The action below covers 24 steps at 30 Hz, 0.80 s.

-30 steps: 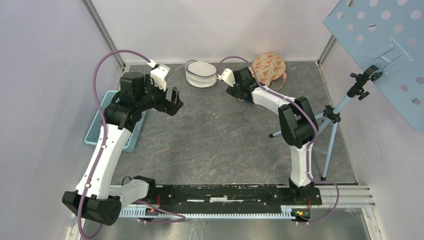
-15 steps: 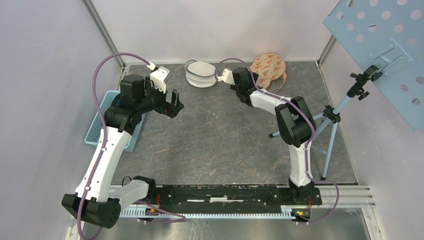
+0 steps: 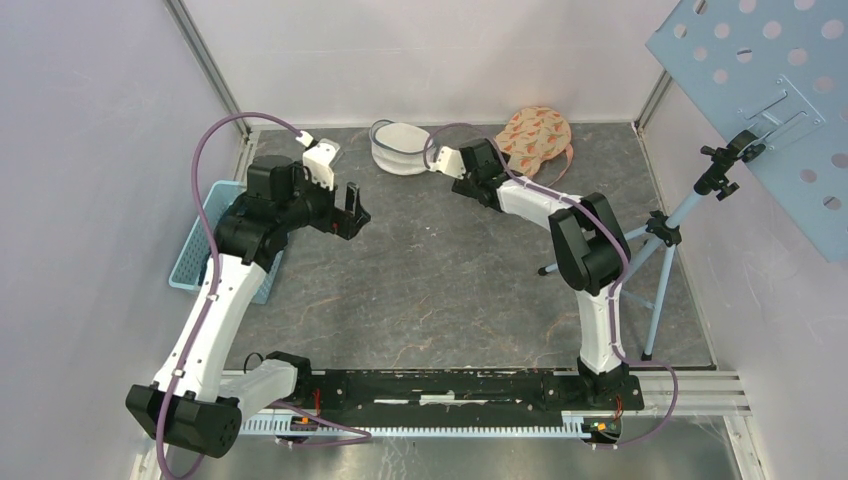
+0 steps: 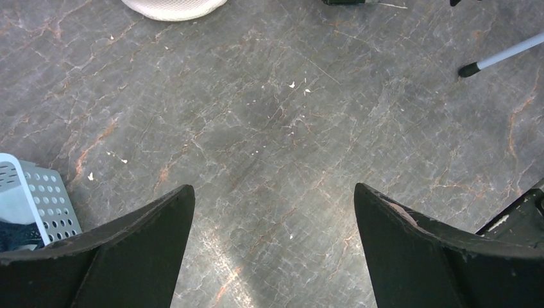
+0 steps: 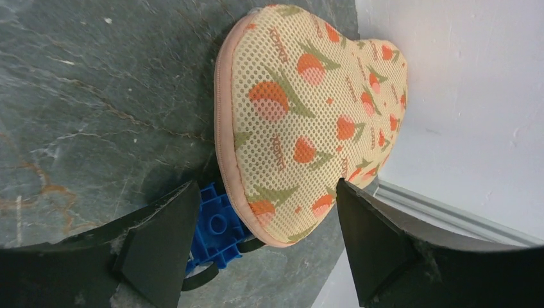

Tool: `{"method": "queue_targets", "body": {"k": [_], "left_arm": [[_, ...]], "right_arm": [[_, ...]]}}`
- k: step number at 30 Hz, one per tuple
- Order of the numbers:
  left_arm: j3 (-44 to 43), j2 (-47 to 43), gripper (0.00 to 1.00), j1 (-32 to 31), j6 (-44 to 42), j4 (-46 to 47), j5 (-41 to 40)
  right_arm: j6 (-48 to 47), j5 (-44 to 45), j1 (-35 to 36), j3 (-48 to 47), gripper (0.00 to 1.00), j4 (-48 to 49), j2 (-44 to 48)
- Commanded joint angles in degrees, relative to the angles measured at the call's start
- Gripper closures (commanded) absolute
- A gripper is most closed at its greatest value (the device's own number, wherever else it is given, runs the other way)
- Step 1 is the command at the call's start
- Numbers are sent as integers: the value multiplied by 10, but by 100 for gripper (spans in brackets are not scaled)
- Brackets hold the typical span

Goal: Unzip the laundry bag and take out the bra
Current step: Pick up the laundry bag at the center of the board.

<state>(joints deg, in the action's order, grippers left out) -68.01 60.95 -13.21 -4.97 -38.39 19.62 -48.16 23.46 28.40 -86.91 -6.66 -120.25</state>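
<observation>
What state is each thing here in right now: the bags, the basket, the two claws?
Flowered laundry bag: looks zipped shut, lying flat, not gripped.
White round pouch: sitting on the table; open or shut, cannot tell.
Blue basket: upright at the table's left edge.
Left gripper: open, empty.
Right gripper: open, empty, facing the flowered bag.

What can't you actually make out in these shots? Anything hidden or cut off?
- Bra: not visible anywhere; the mesh of the bag hides its contents in both views of it.
- Zip pull: unseen in the right wrist view, too small from the top.
- Blue object: right wrist view, partly hidden by the bag's edge and the left finger.
- Basket contents: left arm covers them from the top; left wrist view's edge cuts them off.
</observation>
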Motion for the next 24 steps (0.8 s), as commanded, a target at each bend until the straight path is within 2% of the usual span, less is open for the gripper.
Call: {"method": "queue_targets", "body": {"k": [1, 7, 11, 17, 20, 22, 24], "left_arm": [[8, -15, 0, 2, 13, 30, 4], [20, -5, 0, 2, 22, 50, 6], [26, -6, 0, 2, 23, 55, 9], [32, -12, 0, 2, 27, 59, 4], [33, -15, 0, 2, 29, 62, 4], [29, -15, 0, 2, 31, 62, -1], [26, -13, 0, 2, 30, 62, -10]], "right_arm": [[-16, 76, -1, -22, 16, 47, -33], [-64, 136, -1, -28, 17, 116, -58], [-97, 159, -7, -29, 24, 161, -62], [-131, 164, -25, -50, 53, 193, -46], [-141, 161, -36, -59, 78, 202, -30], [-136, 158, -43, -60, 99, 207, -15], [-125, 151, -49, -61, 100, 207, 4]]}}
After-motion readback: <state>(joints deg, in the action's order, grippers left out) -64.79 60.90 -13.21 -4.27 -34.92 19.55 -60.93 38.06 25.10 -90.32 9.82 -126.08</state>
